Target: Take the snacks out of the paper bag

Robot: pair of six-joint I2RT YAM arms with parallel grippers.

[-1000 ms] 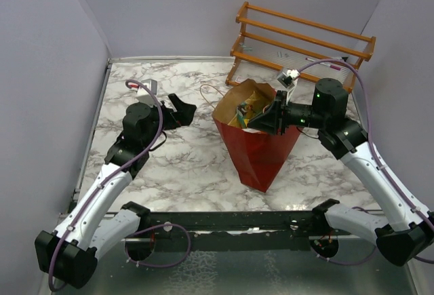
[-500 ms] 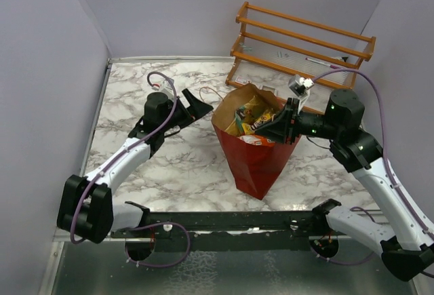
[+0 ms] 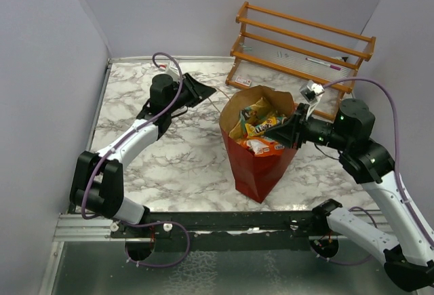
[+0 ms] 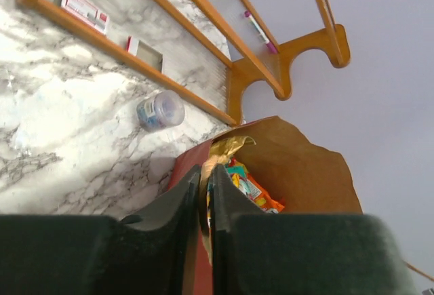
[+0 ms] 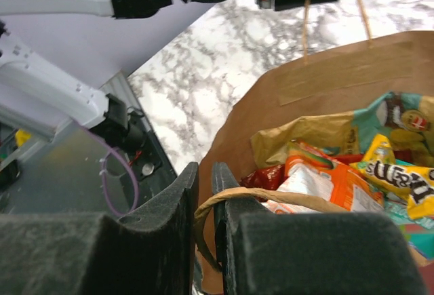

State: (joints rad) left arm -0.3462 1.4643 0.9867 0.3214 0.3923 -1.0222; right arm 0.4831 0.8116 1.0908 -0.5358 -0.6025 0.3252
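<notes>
The red paper bag (image 3: 261, 166) stands upright mid-table with its brown mouth (image 5: 325, 78) open. Inside lie the snacks (image 3: 261, 129): a yellow packet (image 5: 400, 183), an orange one (image 5: 319, 180), a teal one and a red one. My right gripper (image 3: 293, 129) is shut on the bag's right string handle, and the string curls between its fingers (image 5: 204, 166). My left gripper (image 3: 209, 91) hovers left of and behind the bag, shut on a thin string handle (image 5: 305, 27) that runs down to the rim. In the left wrist view the left gripper (image 4: 205, 167) looks into the bag (image 4: 305, 166) over the snacks (image 4: 247, 186).
An orange wooden rack (image 3: 302, 41) stands at the back right, close behind the bag. A small clear cup (image 4: 159, 110) lies on the marble by the rack's foot. Grey walls close in the left, back and right sides.
My left gripper swung back and right to the bag's handle and shut on it. My right gripper drew the other handle rightward, so the bag shifted right and its mouth opened wider.
</notes>
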